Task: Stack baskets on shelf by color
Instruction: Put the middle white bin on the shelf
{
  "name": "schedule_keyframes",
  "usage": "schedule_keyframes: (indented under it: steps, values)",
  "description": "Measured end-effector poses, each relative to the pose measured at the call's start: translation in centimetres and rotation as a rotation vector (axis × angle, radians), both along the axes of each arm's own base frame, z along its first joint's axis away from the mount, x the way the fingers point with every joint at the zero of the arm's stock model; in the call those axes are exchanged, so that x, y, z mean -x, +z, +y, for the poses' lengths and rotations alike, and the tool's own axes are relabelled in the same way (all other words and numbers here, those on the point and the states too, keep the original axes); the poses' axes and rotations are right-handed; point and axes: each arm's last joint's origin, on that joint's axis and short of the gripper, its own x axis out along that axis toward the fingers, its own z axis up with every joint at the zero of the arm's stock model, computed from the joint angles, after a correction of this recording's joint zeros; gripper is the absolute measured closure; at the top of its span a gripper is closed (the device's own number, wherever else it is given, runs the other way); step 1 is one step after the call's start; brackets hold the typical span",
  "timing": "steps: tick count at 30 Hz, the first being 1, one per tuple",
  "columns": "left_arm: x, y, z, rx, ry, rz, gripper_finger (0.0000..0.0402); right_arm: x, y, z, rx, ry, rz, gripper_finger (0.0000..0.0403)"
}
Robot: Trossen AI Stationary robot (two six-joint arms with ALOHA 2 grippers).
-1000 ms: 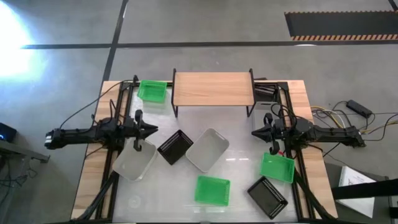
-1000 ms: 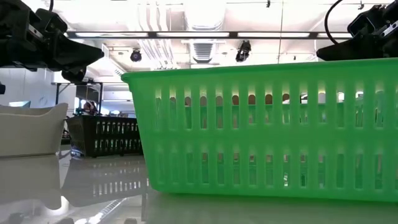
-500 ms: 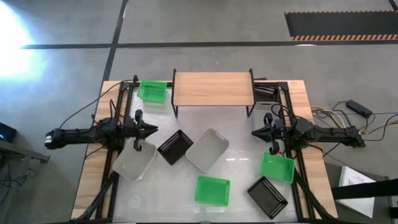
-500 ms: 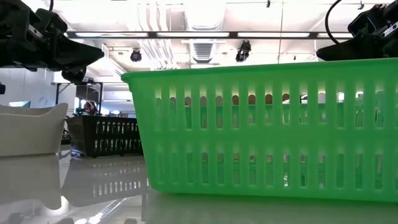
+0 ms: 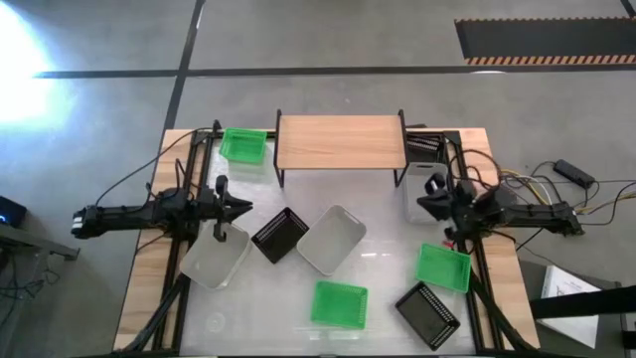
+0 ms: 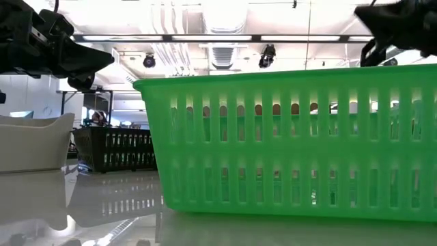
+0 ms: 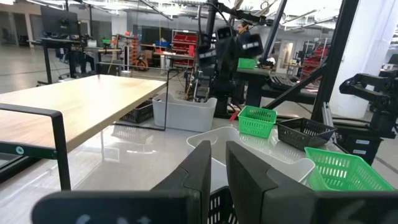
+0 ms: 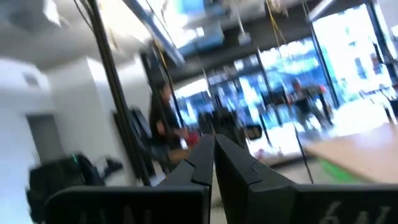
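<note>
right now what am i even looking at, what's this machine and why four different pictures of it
It is a robot with two dark arms at a table, each ending in a two-finger gripper. One picture looks straight down; one sits at table level; the other two come from cameras on each arm's wrist.

From above, the left gripper hangs over the table's left side and the right gripper over its right side, above a white basket. Both have their fingers closed and hold nothing.

At the back stands a small wooden shelf, nothing on it yet. Around it lie the baskets to be sorted: three green baskets, three black baskets, and two more white ones.

The table-level picture is mostly filled by the nearest green basket.
</note>
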Motion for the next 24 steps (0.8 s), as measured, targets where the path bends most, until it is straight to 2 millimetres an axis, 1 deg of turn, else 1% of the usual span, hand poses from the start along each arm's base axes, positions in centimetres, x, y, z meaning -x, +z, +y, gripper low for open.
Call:
schedule_keyframes:
  steps: [4,6,8,10,14,17,20,24]
  values:
    - [0.0,0.0,0.0,0.000,0.000,0.000,0.0368,0.3,0.8,0.0,-0.025,0.000,-0.086,0.0394]
    - [0.0,0.0,0.0,0.000,0.000,0.000,0.0368,0.3,0.8,-0.1,-0.049,-0.030,-0.088,0.0394]
    - [0.0,0.0,0.0,0.000,0.000,0.000,0.0368,0.1,0.5,-0.1,-0.026,-0.046,-0.057,0.0394]
    - [0.0,0.0,0.0,0.000,0.000,0.000,0.0368,-0.5,0.1,-0.1,-0.043,-0.030,-0.001,0.0394]
    - [0.0,0.0,0.0,0.000,0.000,0.000,0.0368,-2.1,-0.8,0.4,-0.052,0.012,0.161,0.0394]
    - [0.0,0.0,0.0,0.000,0.000,0.000,0.0368,-4.7,-1.1,1.1,-0.031,0.031,0.350,0.0394]
    - [0.0,0.0,0.0,0.000,0.000,0.000,0.0368,-7.3,0.1,2.1,0.032,0.064,0.438,0.0394]
    - [0.0,0.0,0.0,0.000,0.000,0.000,0.0368,-11.8,1.2,3.5,0.119,0.093,0.570,0.0394]
